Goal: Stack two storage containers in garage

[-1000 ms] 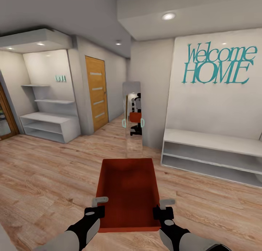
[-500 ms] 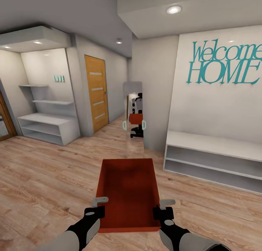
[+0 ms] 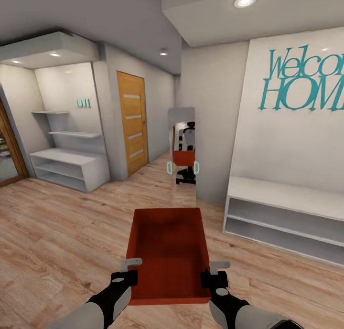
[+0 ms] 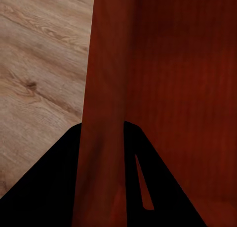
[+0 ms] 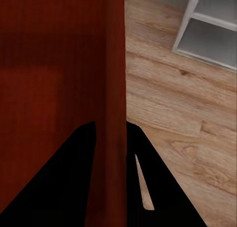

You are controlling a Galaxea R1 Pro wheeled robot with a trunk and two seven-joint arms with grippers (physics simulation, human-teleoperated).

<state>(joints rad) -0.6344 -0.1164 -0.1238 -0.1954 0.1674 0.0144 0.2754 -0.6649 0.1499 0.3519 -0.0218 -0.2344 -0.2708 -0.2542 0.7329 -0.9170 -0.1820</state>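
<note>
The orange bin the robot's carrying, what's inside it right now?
Nothing shows inside the storage container: just its bare ribbed bottom. The left gripper and right gripper clamp its side walls. The near wall hides a strip of the bottom closest to the robot.

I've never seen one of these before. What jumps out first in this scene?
An orange-red bin held low in the middle, the left gripper and right gripper each pinching a side wall. On the right wall are big teal "Welcome HOME" letters above a white bench shelf. Straight ahead a tall mirror reflects the robot with the bin.
</note>
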